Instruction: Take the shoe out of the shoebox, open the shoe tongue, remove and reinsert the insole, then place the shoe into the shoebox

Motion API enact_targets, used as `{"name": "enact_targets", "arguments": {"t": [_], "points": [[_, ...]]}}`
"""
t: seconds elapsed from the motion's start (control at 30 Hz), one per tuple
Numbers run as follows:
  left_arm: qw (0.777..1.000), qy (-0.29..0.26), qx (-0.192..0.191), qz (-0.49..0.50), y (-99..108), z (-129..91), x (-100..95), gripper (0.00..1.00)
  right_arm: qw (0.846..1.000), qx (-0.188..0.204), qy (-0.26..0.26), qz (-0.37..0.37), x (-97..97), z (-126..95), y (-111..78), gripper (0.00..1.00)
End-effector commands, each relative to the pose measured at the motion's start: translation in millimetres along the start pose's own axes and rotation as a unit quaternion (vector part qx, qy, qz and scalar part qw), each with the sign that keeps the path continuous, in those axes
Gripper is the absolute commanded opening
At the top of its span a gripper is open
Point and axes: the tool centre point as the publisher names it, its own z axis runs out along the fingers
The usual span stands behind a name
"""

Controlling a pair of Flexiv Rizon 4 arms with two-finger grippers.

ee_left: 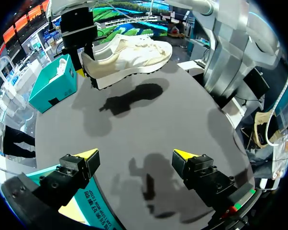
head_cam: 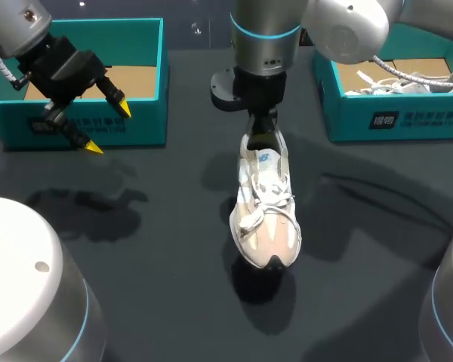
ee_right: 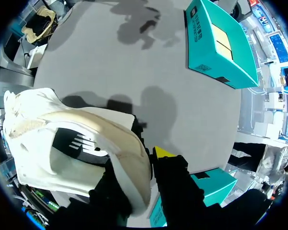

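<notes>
Room: the dark table (head_cam: 158,226) is open across the middle and front. The edges that matter are both at the back. An empty shoebox (head_cam: 147,128) sits back left, teal with a bare cardboard floor. A second box (head_cam: 392,117) sits back right, with white laces (head_cam: 408,79) showing in it. The two are well apart, and the shoe hangs in the gap between them.

Right gripper (head_cam: 263,132): clamped on the heel of the shoe (head_cam: 266,219). In the right wrist view the gripper (ee_right: 146,163) has the heel collar between its fingers. The yellow tip sits outside the heel, and the other finger is hidden behind the shoe's (ee_right: 62,143) upper. The shoe is white and cream with a dark sole edge, laces on top. It is off the table, and the left wrist view shows the shoe (ee_left: 129,55) with its shadow on the surface below. In the head view the toe points toward the table's front, and the heel is up under my wrist.

Left gripper (head_cam: 109,130): fingers spread wide, holding nothing and touching nothing. It hangs over the front wall of the empty shoebox. The left wrist view shows bare table between its tips (ee_left: 135,154), with the shoe well ahead of it and the second box (ee_left: 53,86) beside the shoe. From the right wrist view the empty shoebox (ee_right: 221,43) lies far across the table.
</notes>
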Motion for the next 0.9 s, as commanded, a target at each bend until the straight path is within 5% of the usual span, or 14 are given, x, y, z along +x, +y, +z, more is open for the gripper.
{"name": "enact_targets", "arguments": {"t": [0.03,0.3,0.63,0.9], "points": [[1.000,0.000,-0.001,0.000,0.1,0.0,0.7,1.00,1.000,-0.001,-0.003,0.001,-4.8,-32.6,-27.6,0.00],[1.000,0.000,-0.001,0.000,0.1,0.0,0.7,1.00,1.000,0.013,0.005,-0.010,-39.9,-58.1,-68.2,0.00],[1.000,0.000,-0.001,0.000,0.1,0.0,0.7,1.00,0.999,0.035,-0.009,-0.017,-94.1,-81.4,-149.7,0.00],[1.000,0.000,-0.001,0.000,0.1,0.0,0.7,1.00,0.999,0.035,-0.009,-0.017,-94.1,-81.4,-149.7,0.00]]}}
